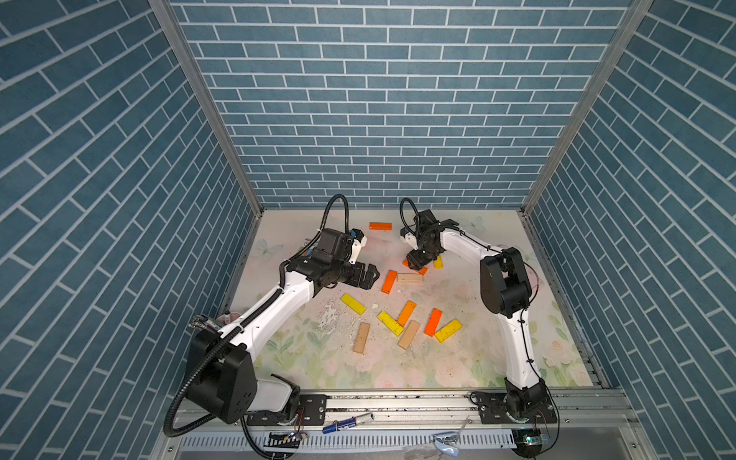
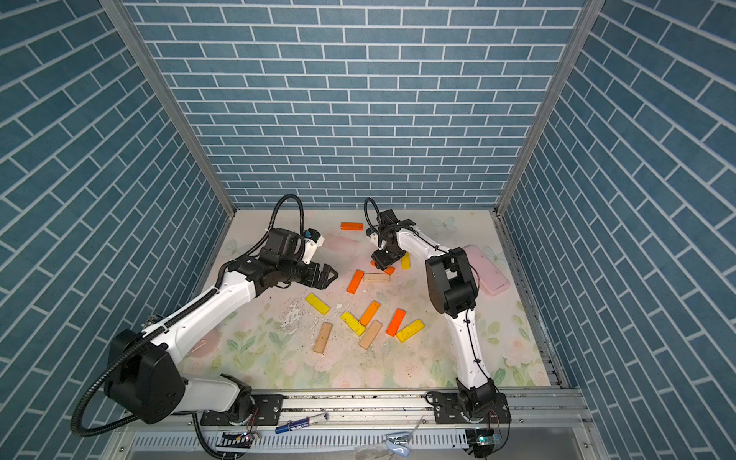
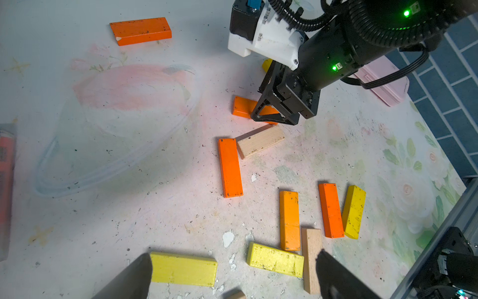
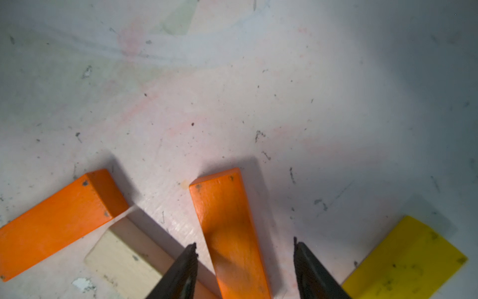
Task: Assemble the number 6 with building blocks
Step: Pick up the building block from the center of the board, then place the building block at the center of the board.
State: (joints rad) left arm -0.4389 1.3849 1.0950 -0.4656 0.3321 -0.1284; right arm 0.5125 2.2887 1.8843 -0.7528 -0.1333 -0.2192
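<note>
**Right gripper [image 4: 245, 269] straddling a flat orange wooden plank [image 4: 222, 207]**

Left of centre in both top views, the left gripper [image 1: 370, 277] is hovering above the floral tabletop [image 1: 438, 370], fingers spread wide, nothing between them. Further right, the flat wooden building blocks [image 1: 391, 323] are lying scattered across mid-frame in orange, yellow and tan. A lone orange block [image 1: 380, 226] is sitting apart near the blue brick-pattern back wall [image 1: 378, 119]. Right of centre, the right gripper is pointing down, its fingers [image 4: 183, 274] standing apart on either side of the plank, gaps showing on both sides. At far right, a pink rounded case [image 2: 494, 275] is lying half hidden behind the arm.
</note>
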